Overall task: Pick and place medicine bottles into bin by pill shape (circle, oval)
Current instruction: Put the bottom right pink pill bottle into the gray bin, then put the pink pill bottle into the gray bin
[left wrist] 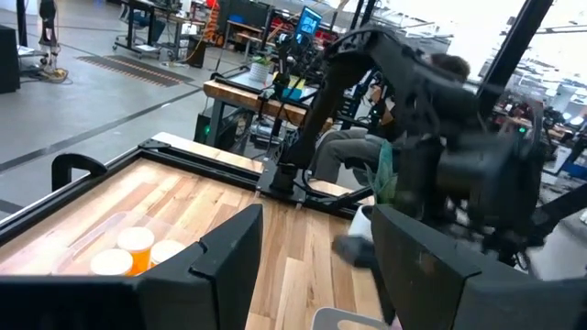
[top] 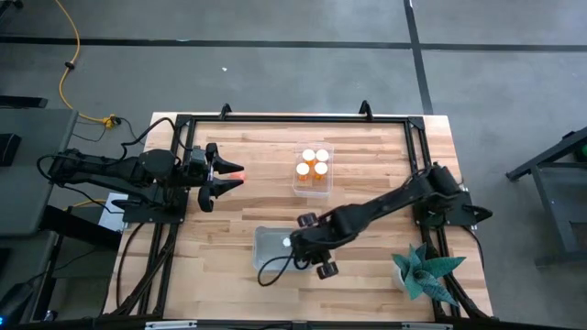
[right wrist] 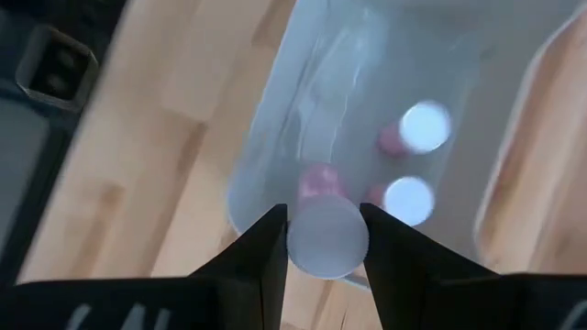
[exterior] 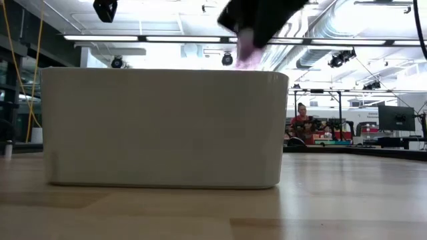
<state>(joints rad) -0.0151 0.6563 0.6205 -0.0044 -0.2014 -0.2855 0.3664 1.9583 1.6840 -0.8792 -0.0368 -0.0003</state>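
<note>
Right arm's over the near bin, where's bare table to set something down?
Bare wood lies between the clear bin holding four bottles and the plant, and between the left gripper and the white bin. Crowded: right gripper holds a bottle above the white bin, two inside.

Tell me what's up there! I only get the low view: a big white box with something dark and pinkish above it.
Observer: That's the right hand, gripping a small pinkish see-through bottle with a round white cap above the frosted plastic bin.
Operator: Is the box empty?
Observer: No, two white-capped bottles stand inside it.
Operator: Where's the other arm?
Observer: The left hand is over the left side of the wooden table, away from that bin.
</note>
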